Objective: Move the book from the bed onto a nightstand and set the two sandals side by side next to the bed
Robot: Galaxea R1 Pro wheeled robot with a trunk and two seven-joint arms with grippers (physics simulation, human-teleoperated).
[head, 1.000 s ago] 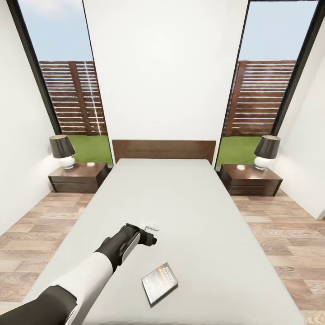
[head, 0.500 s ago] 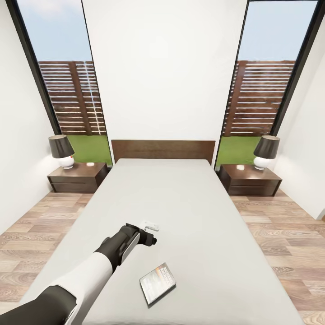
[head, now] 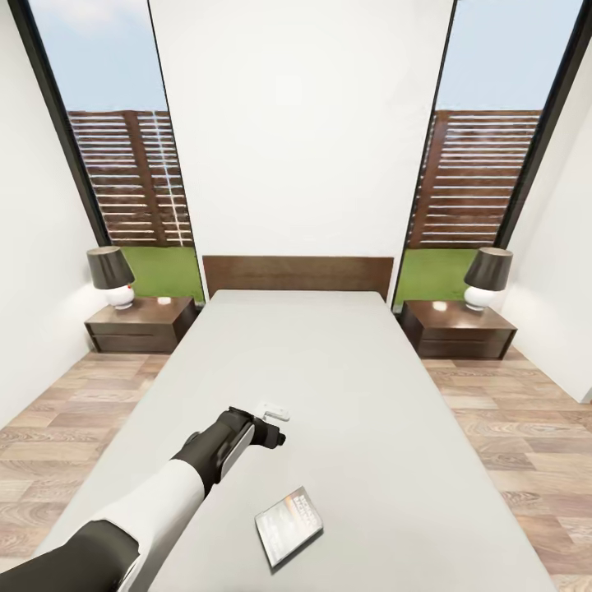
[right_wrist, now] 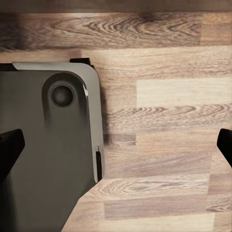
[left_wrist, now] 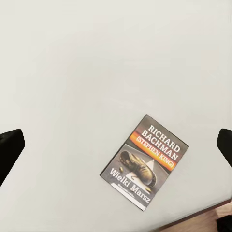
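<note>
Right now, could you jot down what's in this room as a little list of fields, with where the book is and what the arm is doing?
Room: bedroom, wood floor, two tall windows
Bed: pale-grey mattress, dark headboard
Book: flat on the bed near its foot, cover up
Nightstands: left one, right one, each with a lamp
Left tool: above the mattress, open, apart from the book
Right tool: open, over the floor
Sandals: not spotted

Both end effectors' fingers cropped to dark tips at the wrist views' edges; book lettering unreadable from the head view.
</note>
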